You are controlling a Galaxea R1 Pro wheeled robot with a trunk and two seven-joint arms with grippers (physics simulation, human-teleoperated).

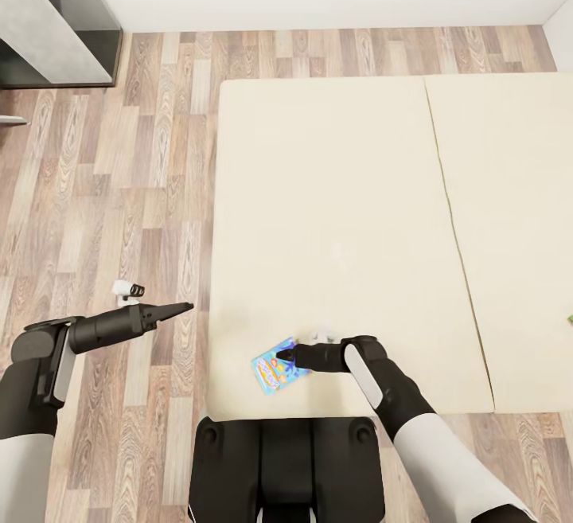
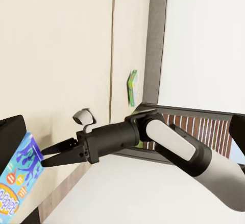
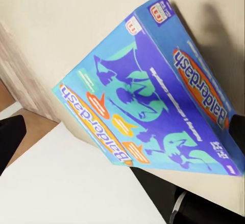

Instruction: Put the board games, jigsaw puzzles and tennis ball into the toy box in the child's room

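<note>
Low in the head view, just above the robot's dark base, the blue board game lies on the near edge of the bed, its beige mattress filling the centre and right of the frame. The right gripper reaches in from the lower right and its fingertips sit over the box's right end. The left wrist view shows the right gripper's jaws spread a little beside the box, so it reads as released and not yet grasping; whether it touches the box I cannot tell. At the left of the head view the left gripper hangs over the wood floor beside the bed, holding nothing; whether its tapered fingers are parted or clenched I cannot tell. A second board game, green-edged, lies farther along the mattress near the grey bed frame. Judging from this, the task is at an early stage: both bed games are still uncollected, and carrying them to the toy box remains.
</note>
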